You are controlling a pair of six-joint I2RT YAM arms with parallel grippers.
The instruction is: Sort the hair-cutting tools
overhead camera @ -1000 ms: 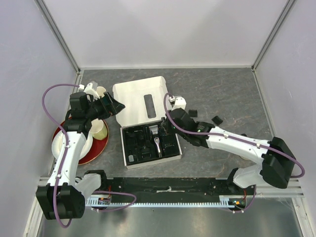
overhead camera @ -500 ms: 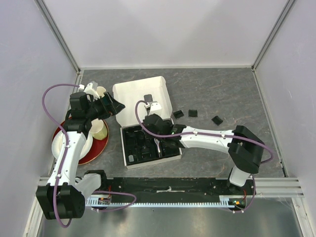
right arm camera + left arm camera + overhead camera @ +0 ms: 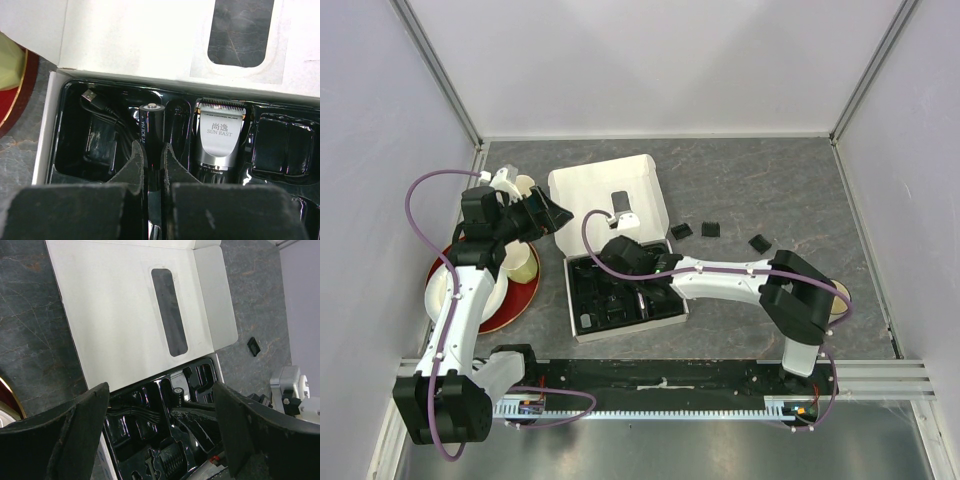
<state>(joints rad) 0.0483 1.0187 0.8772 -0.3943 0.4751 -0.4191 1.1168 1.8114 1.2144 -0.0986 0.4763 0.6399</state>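
White arms (image 3: pixel 460 310), black joints (image 3: pixel 480 210), purple cables (image 3: pixel 415 200)

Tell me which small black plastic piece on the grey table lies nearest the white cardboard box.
The leftmost small black plastic piece, beside the white cardboard box; the other two lie farther right.

I see a glossy black plastic tray (image 3: pixel 177 130), a matt white cardboard lid (image 3: pixel 130 35), brushed silver metal on the clipper (image 3: pixel 220 135), a smooth shiny stick (image 3: pixel 151 125) and a mottled grey, stone-look tabletop (image 3: pixel 770 180).
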